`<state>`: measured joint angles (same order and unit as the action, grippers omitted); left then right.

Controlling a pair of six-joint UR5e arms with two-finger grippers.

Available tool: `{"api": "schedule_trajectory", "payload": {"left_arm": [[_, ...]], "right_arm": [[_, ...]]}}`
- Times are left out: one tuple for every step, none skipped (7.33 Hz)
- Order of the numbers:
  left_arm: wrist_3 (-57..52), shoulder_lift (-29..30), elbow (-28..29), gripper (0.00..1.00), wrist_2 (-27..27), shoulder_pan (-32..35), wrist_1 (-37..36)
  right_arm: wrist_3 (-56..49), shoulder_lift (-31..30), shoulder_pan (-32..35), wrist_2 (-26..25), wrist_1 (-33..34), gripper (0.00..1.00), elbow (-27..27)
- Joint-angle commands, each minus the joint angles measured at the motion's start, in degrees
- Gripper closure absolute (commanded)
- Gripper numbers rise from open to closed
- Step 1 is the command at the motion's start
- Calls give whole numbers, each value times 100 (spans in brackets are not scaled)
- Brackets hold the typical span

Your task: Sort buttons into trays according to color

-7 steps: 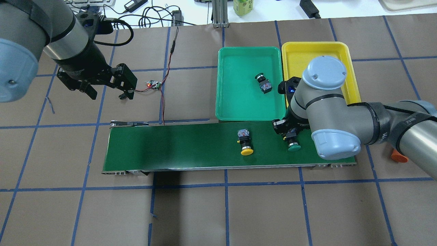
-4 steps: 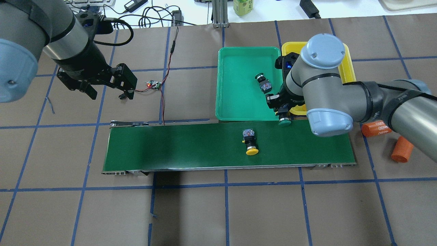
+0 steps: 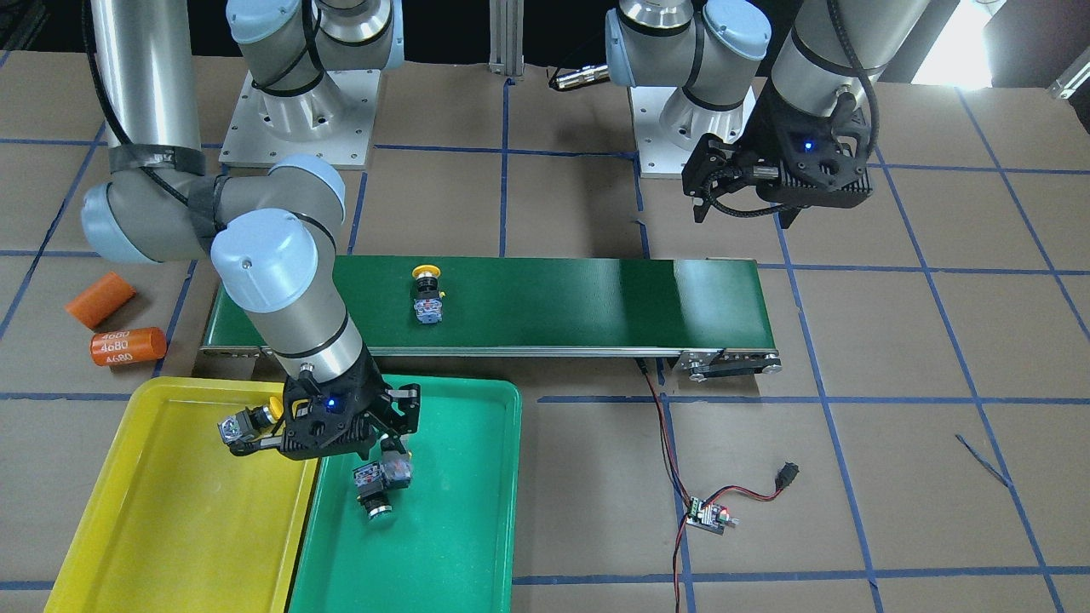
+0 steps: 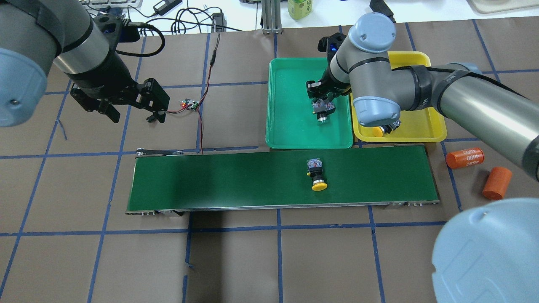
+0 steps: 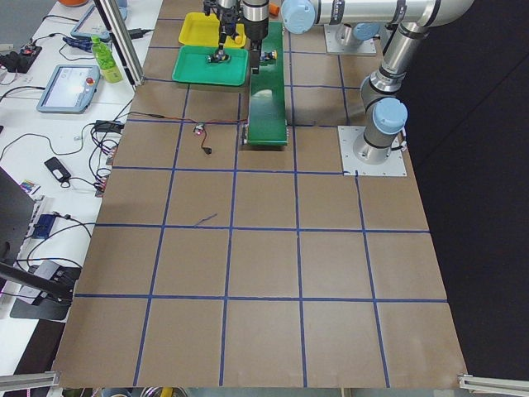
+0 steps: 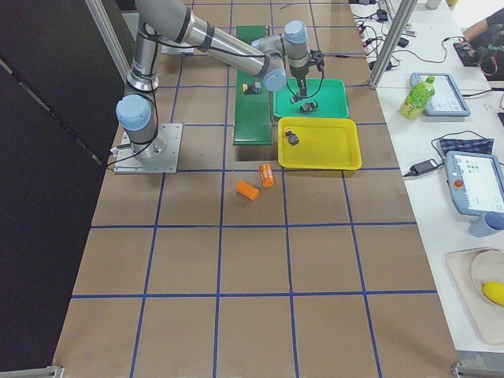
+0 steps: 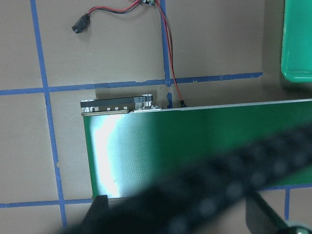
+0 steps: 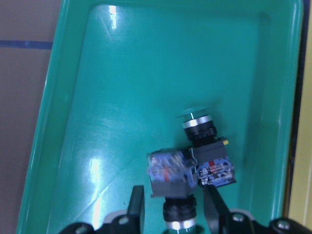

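Black fingers of our right gripper [image 8: 174, 191] stand parted either side of a green-capped push-button [image 8: 168, 175], touching its twin [image 8: 207, 156] in the shallow green plastic tray [image 8: 97, 97], colour matching colour; our left gripper [image 4: 133, 118] hangs spread, well apart.

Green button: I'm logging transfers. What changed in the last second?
The right gripper carried the green button from the conveyor belt to the green tray, beside the other green button; whether its fingers still grip it is unclear. The yellow button rode the belt toward the robot's right. The left gripper stayed open, unmoved.
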<state>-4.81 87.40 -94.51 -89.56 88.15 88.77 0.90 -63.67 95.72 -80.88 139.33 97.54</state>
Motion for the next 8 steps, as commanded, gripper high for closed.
{"api": "schedule_trajectory", "payload": {"left_arm": [[-2, -4, 3, 0, 0, 0, 0], [-2, -4, 12, 0, 0, 0, 0], [-2, -4, 3, 0, 0, 0, 0], [-2, -4, 12, 0, 0, 0, 0], [-2, -4, 12, 0, 0, 0, 0], [-2, -4, 3, 0, 0, 0, 0], [-2, -4, 12, 0, 0, 0, 0], [-2, -4, 3, 0, 9, 0, 0]], "right_arm": [[-71, 162, 0, 81, 85, 0, -112], [-72, 136, 0, 29, 77, 0, -112], [-72, 57, -18, -15, -11, 0, -95], [-72, -222, -18, -294, -290, 0, 45], [-72, -660, -9, -523, -797, 0, 238], [-63, -1004, -9, -621, -1333, 0, 370], [-63, -1199, -9, -813, -1791, 0, 432], [-55, -1357, -9, -1068, -2126, 0, 511]]}}
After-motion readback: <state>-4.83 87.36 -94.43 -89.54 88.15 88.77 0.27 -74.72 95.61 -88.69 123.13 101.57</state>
